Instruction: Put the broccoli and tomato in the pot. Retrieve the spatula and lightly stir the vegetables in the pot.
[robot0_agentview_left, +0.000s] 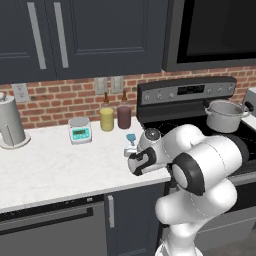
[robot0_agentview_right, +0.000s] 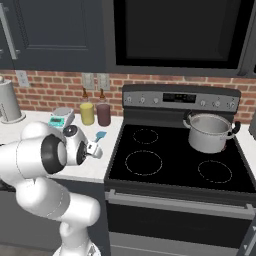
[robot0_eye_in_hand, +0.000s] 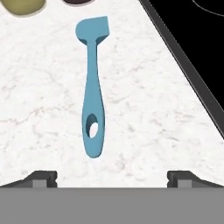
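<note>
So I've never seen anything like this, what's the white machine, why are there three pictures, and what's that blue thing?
The white machine is a robot arm in a simulated kitchen. Two pictures come from cameras behind it, left and right; the third looks down from its hand. The blue thing is a spatula lying flat on the marble counter, beside the stove. The end effector hangs above it, open and holding nothing. A steel pot sits on the stove's back right burner. A yellow jar, maroon jar and small scale stand by the wall.
</note>
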